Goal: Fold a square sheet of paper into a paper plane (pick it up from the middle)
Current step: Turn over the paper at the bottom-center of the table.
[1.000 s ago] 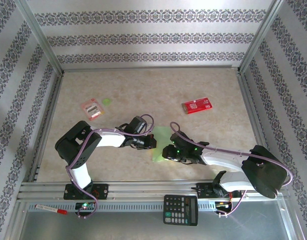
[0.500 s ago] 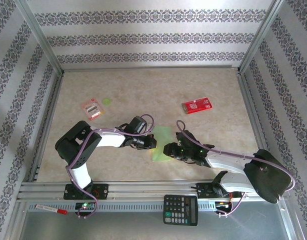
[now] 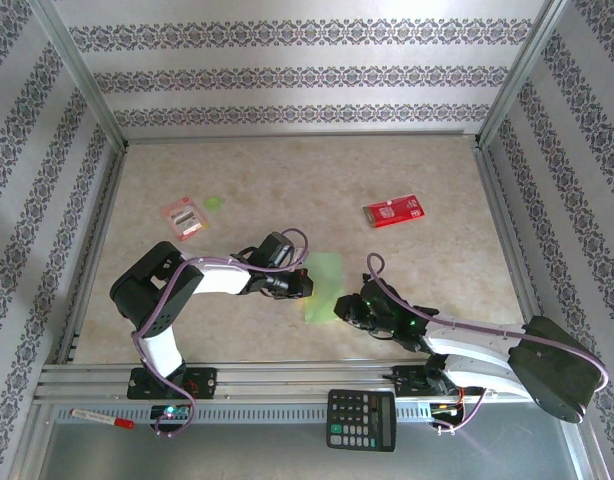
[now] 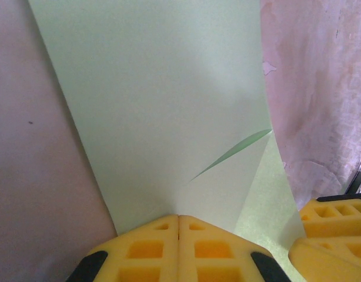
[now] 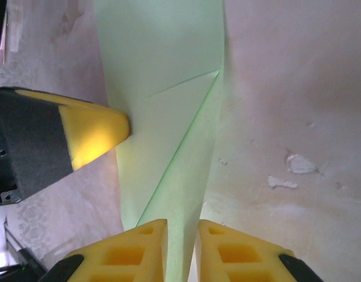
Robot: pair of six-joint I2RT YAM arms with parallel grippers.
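Left gripper (image 4: 179,218), pressed together, touches the edge of the square sheet of paper (image 4: 163,106); right gripper (image 5: 183,228) is closing on its folded flap above the tabletop (image 5: 286,88).

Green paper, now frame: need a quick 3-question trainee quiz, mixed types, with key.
1. True or false: the left hand is closed on the green paper.
2. Relative to the paper, the red packet lies: A) on top of it B) apart, beyond it to the right C) tucked under it.
3. Fill in: the calculator sits at the near edge, nearer the ___ arm's base.

Key: 1 true; 2 B; 3 right.
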